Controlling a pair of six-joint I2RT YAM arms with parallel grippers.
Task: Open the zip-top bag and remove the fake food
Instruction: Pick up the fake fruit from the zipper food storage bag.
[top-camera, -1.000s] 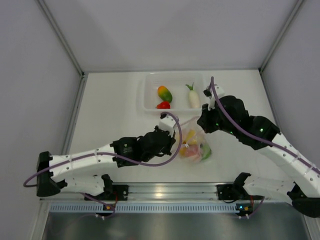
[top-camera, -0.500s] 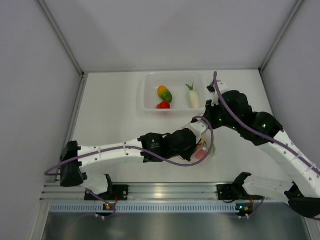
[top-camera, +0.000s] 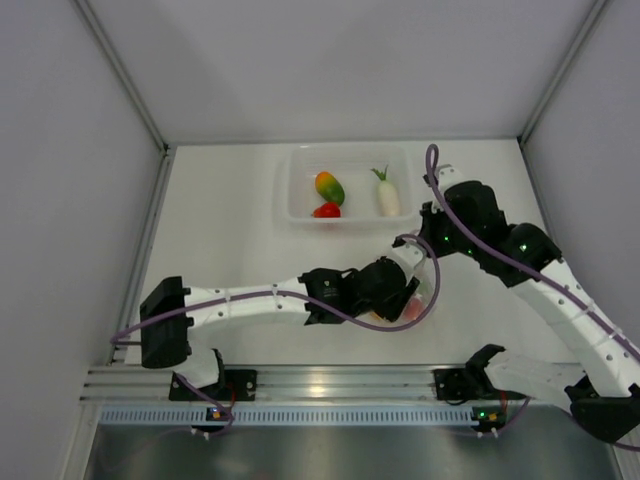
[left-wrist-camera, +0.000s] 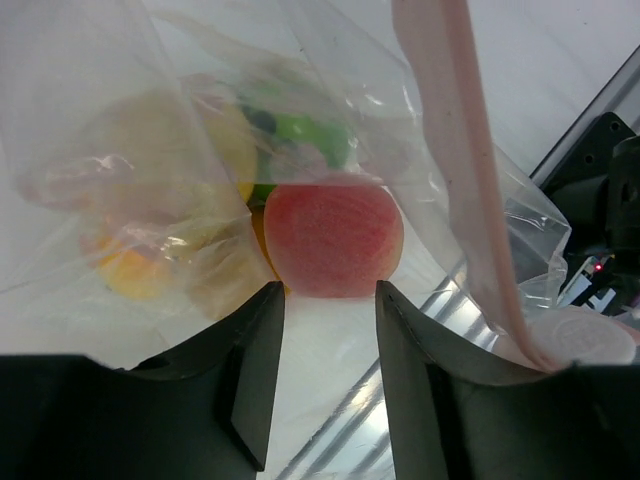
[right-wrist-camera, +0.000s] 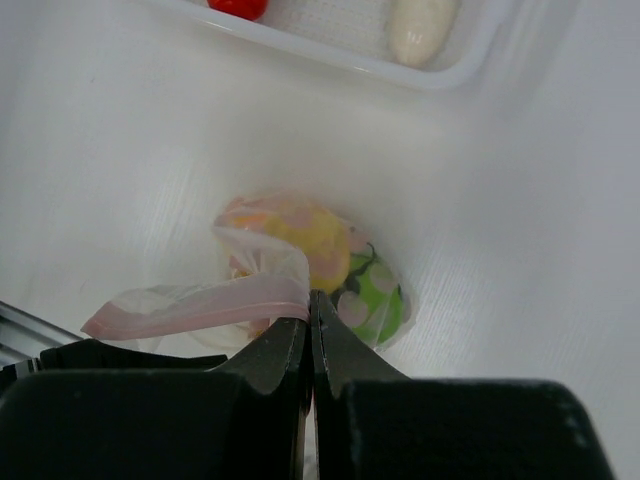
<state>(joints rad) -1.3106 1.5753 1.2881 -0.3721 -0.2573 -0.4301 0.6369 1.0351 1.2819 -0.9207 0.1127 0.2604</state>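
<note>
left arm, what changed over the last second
The left arm swung right and stretched to the bag; its jaws parted, now facing a pink-red fruit without gripping it. The right arm stayed with jaws shut on the bag's pink strip; the tub and its three pieces did not move.

A matte white table top (top-camera: 230, 240) spreads under soft, even light; a smooth pale grey left wall (top-camera: 70, 180), back wall (top-camera: 340, 60) and right wall (top-camera: 595, 130) enclose it; slim silver corner posts (top-camera: 122, 75) slant at the back corners; a ribbed aluminium rail (top-camera: 330, 380) lines the near edge, catching a small glare.
</note>
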